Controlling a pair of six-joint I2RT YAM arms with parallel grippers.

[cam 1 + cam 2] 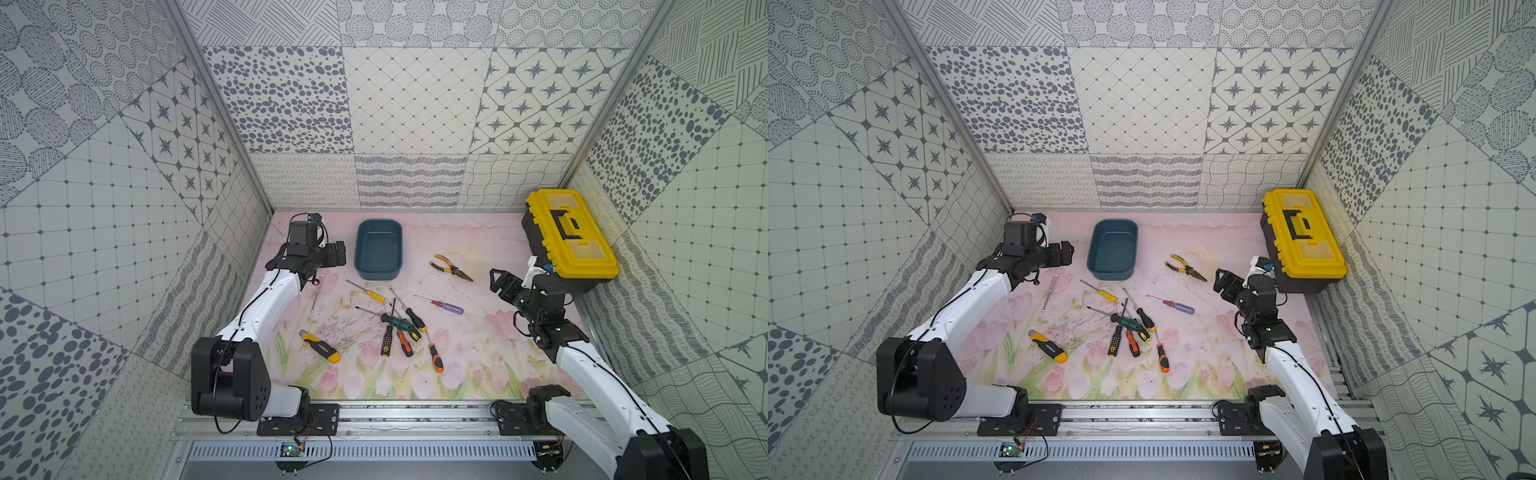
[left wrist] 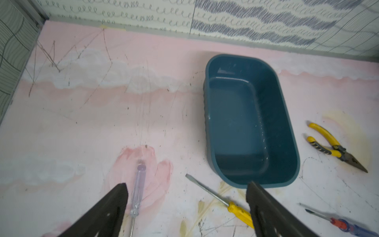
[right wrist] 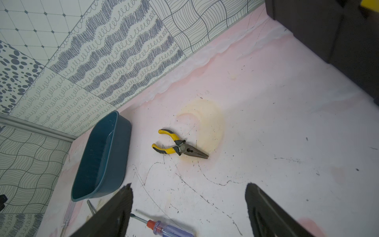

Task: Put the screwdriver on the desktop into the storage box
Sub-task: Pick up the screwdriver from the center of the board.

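One storage box [image 1: 379, 249]. Eight screwdrivers [image 1: 440, 305], as best the tangle allows: three lying singly near the box, five crossed over one another farther from it. Right of the box, one pair of pliers [image 1: 451, 268] and one toolbox [image 1: 571, 232]. One utility knife [image 1: 320, 345]

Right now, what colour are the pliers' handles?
Yellow with black accents; the pliers show best in the right wrist view.

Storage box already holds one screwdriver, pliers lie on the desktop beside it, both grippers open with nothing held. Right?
No: the storage box is empty, as the left wrist view shows. The pliers do lie on the desktop beside it, and the left gripper and right gripper are open with nothing held.
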